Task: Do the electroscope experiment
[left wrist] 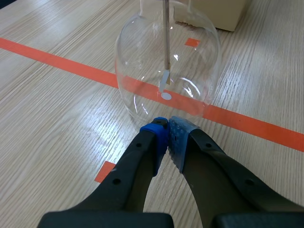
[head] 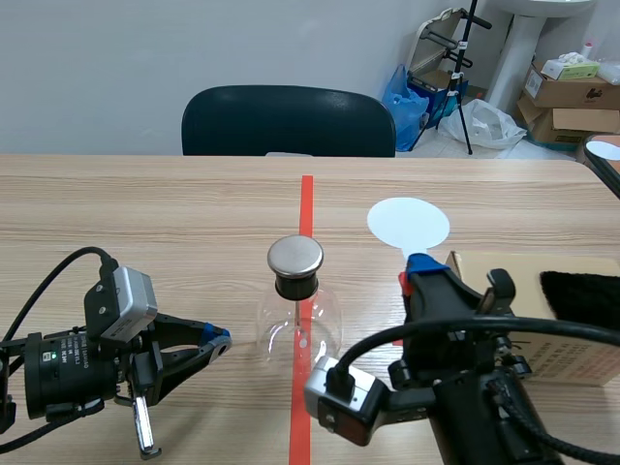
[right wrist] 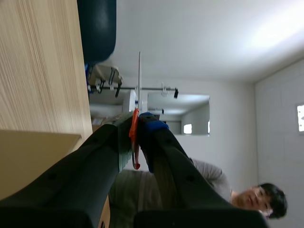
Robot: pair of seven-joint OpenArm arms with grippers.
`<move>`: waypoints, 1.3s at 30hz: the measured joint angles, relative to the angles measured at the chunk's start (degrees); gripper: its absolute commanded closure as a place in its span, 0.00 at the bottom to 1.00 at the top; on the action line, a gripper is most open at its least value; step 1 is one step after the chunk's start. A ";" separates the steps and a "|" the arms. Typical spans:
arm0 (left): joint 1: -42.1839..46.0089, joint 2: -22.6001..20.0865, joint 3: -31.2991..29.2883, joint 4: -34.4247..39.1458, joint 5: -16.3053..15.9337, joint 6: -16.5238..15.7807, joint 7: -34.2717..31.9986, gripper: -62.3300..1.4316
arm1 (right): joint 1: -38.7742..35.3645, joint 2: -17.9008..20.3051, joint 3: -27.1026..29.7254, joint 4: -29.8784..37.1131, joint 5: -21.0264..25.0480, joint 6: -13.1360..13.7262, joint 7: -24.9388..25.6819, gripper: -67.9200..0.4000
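The right gripper [head: 418, 269] pinches the red handle of a white disc [head: 408, 223]. The left gripper [left wrist: 167, 124], fingers pressed together, sits just beside the glass electroscope [head: 297, 302], which stands mid-surface [head: 145, 213].

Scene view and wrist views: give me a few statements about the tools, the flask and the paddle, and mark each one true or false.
1. The left tool is shut, close to the flask. True.
2. The right tool holds nothing. False: it is shut on the red handle of a paddle.
3. The flask stands on the orange tape line. True.
4. The paddle touches the flask's cap. False: its white disc is apart from the cap, off to the side.
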 measured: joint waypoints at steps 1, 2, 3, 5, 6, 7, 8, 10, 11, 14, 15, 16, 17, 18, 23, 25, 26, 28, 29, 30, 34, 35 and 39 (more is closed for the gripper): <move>0.00 0.00 0.00 0.00 0.00 0.00 0.00 0.93 | 0.00 0.00 0.00 0.00 0.00 0.00 -1.53 0.98; 0.00 0.00 0.00 0.00 0.00 0.00 0.00 0.93 | 0.00 0.00 0.00 0.00 0.00 0.00 -2.89 0.98; 0.00 0.00 0.00 0.00 0.00 0.00 0.00 0.93 | 0.00 0.00 0.00 0.00 0.00 0.00 -4.26 0.98; 0.00 0.00 0.00 0.00 0.00 0.00 0.00 0.93 | 0.00 0.00 0.00 0.00 0.02 -0.02 -6.82 0.98; 0.00 0.00 0.00 0.00 0.00 0.00 0.00 0.93 | 0.00 0.00 0.00 0.00 0.02 -0.02 -7.69 0.98; 0.00 0.00 0.00 0.00 0.00 0.00 0.00 0.93 | 0.00 0.00 0.00 0.00 0.02 -0.02 -8.63 0.98; 0.00 0.00 0.00 0.00 0.00 0.00 0.00 0.93 | 0.00 0.00 0.00 0.00 0.02 -0.02 -9.25 0.98; 0.00 0.00 0.00 0.00 0.00 0.00 0.00 0.93 | 0.00 0.00 0.00 0.00 0.02 -0.02 -10.49 0.98; 0.00 0.00 0.00 0.00 0.00 0.00 0.00 0.93 | 0.00 0.00 0.00 0.00 0.02 -0.02 -11.08 0.98; 0.00 0.00 0.00 0.00 0.00 0.00 0.00 0.93 | 0.00 0.00 0.00 0.00 0.02 -0.02 -12.11 0.98; 0.00 0.00 0.00 0.00 0.00 0.00 0.00 0.93 | 0.00 0.00 0.00 0.00 0.02 -0.02 -12.61 0.98; 0.00 0.00 0.00 0.00 0.00 0.00 0.00 0.93 | 0.00 0.00 0.00 0.00 0.02 -0.02 -12.96 0.98; 0.00 0.00 0.00 0.00 0.00 0.00 0.00 0.93 | 0.00 0.00 0.00 0.00 0.02 -0.02 -13.07 0.98; 0.00 0.00 0.00 0.00 0.00 0.00 0.00 0.93 | 0.00 0.00 0.00 0.00 0.02 -0.02 -13.07 0.98; 0.00 0.00 0.00 0.00 0.00 0.00 0.00 0.93 | 0.00 0.00 0.00 0.00 0.02 -0.02 -13.05 0.98; 0.00 0.00 0.00 0.00 0.00 0.00 0.00 0.93 | 0.00 0.00 0.00 0.00 0.02 -0.02 -12.48 0.98; 0.00 0.00 0.00 0.00 0.00 0.00 0.00 0.93 | 0.00 0.00 0.00 0.00 0.02 -0.02 -11.41 0.98; 0.00 0.00 0.00 0.00 0.00 0.00 0.00 0.93 | 0.00 0.00 0.00 0.00 0.02 -0.02 -9.25 0.98; 0.00 0.00 0.00 0.00 0.00 0.00 0.00 0.93 | 0.00 0.00 0.00 0.00 0.02 -0.02 -7.93 0.98; 0.00 0.00 0.00 0.00 0.00 0.00 0.00 0.93 | 0.00 0.00 0.00 0.00 0.02 -0.02 -6.78 0.98; 0.00 0.00 0.00 0.00 0.00 0.00 0.00 0.93 | 0.00 0.00 0.00 0.00 0.02 -0.02 -0.37 0.98; 0.00 0.00 0.00 0.00 0.00 0.00 0.00 0.93 | 0.00 0.00 0.00 0.00 0.02 -0.02 1.27 0.98; 0.00 0.00 0.00 0.00 0.00 0.00 0.00 0.93 | -0.02 0.00 0.00 0.00 0.00 -0.02 8.48 0.98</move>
